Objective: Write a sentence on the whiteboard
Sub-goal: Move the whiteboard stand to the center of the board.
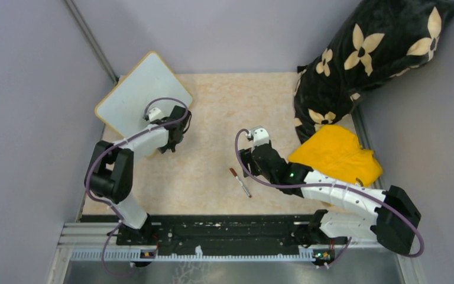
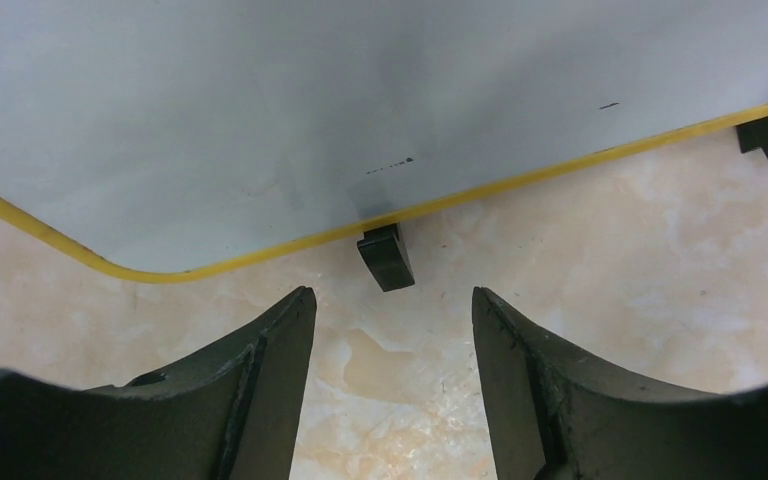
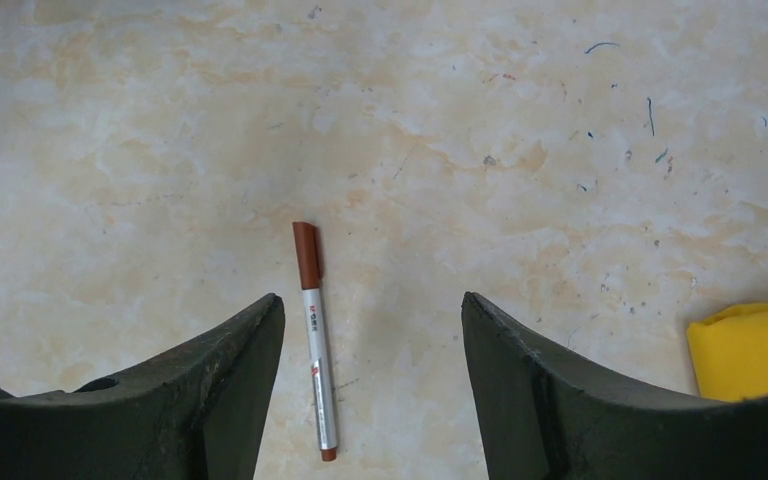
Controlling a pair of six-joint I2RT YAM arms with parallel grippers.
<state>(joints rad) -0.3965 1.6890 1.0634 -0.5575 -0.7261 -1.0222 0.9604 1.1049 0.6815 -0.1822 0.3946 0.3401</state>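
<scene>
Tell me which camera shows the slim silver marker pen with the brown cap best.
The right wrist view: the silver marker pen lies full length on the marbled tabletop, with its brown cap and label clear. The top external view shows it only small and slanted. The left wrist view does not show it.

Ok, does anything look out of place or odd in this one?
The whiteboard sits skewed at the far left corner, seemingly reaching past the edge of the table. Small ink flecks dot the tabletop, where the marker lies loose. Nothing looks spilled or broken.
</scene>
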